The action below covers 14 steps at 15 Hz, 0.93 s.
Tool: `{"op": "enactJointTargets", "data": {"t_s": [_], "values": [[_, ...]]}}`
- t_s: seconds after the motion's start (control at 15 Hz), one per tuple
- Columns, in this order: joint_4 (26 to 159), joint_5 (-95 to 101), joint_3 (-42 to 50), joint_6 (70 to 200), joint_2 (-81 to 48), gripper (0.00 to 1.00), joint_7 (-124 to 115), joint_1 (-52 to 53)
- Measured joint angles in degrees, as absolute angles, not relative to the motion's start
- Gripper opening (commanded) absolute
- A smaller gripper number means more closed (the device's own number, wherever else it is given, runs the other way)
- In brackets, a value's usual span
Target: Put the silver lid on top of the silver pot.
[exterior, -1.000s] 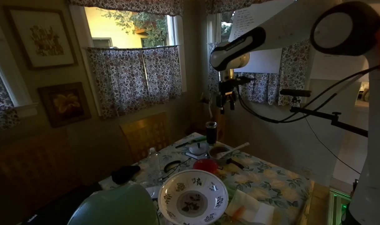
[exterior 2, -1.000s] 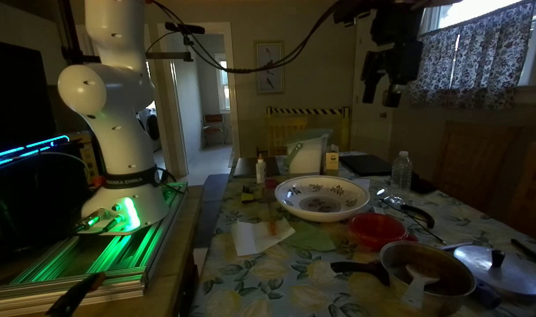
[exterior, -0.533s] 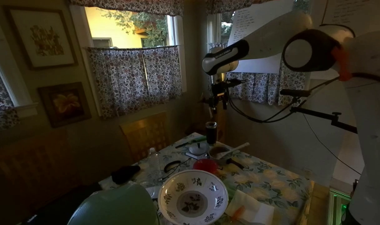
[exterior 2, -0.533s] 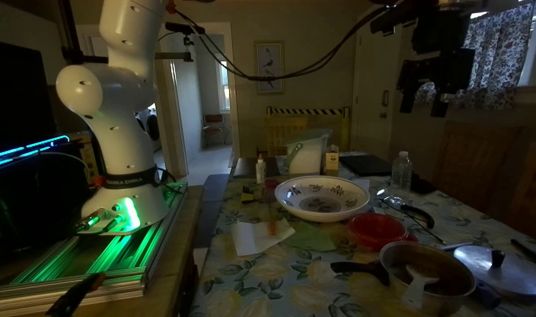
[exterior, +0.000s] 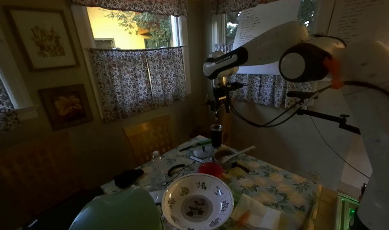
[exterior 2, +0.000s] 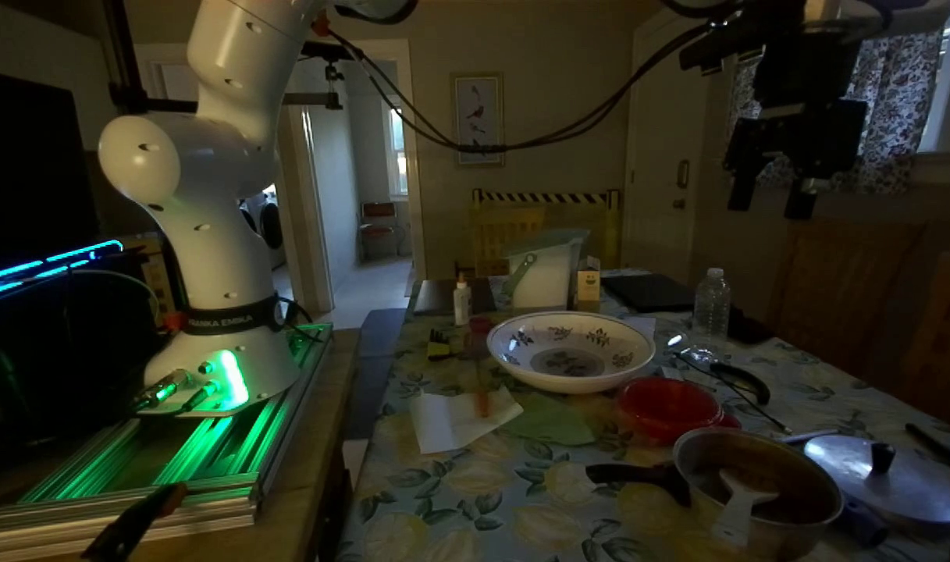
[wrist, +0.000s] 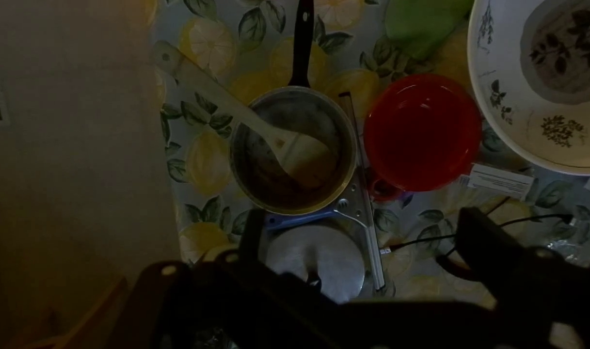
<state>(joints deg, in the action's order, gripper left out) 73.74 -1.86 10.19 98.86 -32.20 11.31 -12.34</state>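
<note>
Lower and farther out from its base (exterior 2: 197, 359) than in the earlier frame, the Panda arm (exterior: 271, 48) carries its fingers (wrist: 484, 240) above the end of the worktop (exterior: 280, 182) that holds the saucepan (wrist: 336, 114); the things lying there appear unshifted. Next, I judge, comes the reach for the silver lid (exterior 2: 896, 488), which is round, so no long axis needs matching; what counts is bringing the fingers over its knob (exterior 2: 882, 457). From the fingers of this lone arm the lid lies well below and, judging by both exterior views, farther from the base, toward the worktop edge along which the wooden chair (exterior: 149, 134) stands. It rests knob up near the corner where that edge ends, just beside the saucepan, with part of a blue-handled squeegee (wrist: 355, 203) between them. In the wrist view the fingers stand wide apart, holding nothing, and the partly hidden lid shows in the gap, closer to the finger beside the worktop's visible edge. A pale spatula (wrist: 253, 122) leans across the saucepan's rim and could keep the lid from seating.
</note>
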Motion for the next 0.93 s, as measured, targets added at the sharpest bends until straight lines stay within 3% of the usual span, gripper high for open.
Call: {"op": "enactJointTargets", "data": {"t_s": [0.93], "values": [[66.25,-1.67,9.91,98.89,-43.12,1.00,8.60,-13.53]]}}
